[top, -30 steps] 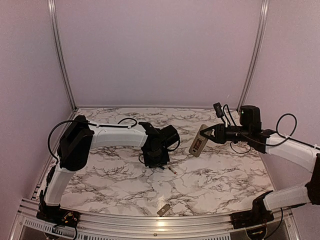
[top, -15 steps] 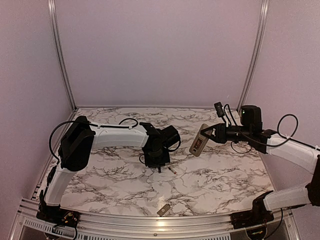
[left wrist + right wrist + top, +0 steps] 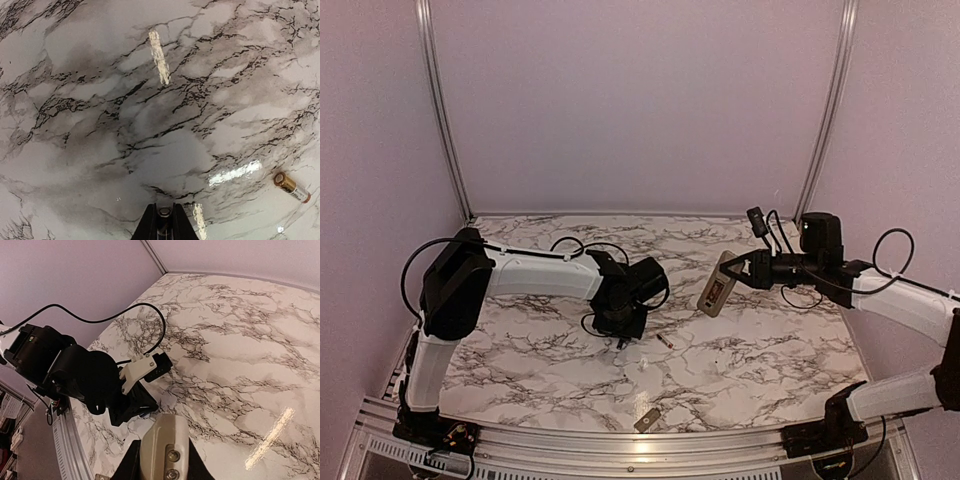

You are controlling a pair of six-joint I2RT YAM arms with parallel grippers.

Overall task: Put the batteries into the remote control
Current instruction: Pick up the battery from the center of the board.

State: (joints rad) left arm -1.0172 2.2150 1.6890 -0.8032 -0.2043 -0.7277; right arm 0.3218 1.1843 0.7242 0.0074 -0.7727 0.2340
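My left gripper (image 3: 620,343) (image 3: 164,216) hangs just above the marble table (image 3: 740,370), shut on one of the batteries (image 3: 164,212), which shows end-on between the black fingertips. A second battery (image 3: 292,187) (image 3: 663,340), gold and dark, lies flat on the table to the right of that gripper. My right gripper (image 3: 740,270) (image 3: 162,467) is shut on the remote control (image 3: 717,283) (image 3: 164,447), held tilted above the table's right half. Its grey-beige back and the metal contacts in its recess face the right wrist camera.
A small flat grey cover piece (image 3: 646,419) lies near the table's front edge, by the metal rail (image 3: 620,445). Lilac walls enclose the back and both sides. The left arm's black wrist and cable (image 3: 85,375) fill the left of the right wrist view.
The left gripper has closed on a battery and shifted slightly left with it. The right arm and the remote control have stayed put.
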